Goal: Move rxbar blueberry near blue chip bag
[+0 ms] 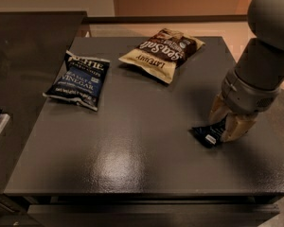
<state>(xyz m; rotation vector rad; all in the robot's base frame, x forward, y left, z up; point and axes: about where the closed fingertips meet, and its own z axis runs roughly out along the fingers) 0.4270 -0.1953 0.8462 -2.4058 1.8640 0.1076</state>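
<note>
Navy-dark, small and flat, the rectangular rxbar blueberry wrapper (206, 135) lies near the right edge of the dark grey desk (132, 155). Its right end sits between the tan fingers (234, 126) of the gripper (223, 126), which look clamped on it. The grasp seems to be the step in hand. Next would come a lift and a long carry leftward to the crinkled blue chip bag (78, 79), well apart, passing in front of the cream-and-brown sea salt bag (163, 53).
</note>
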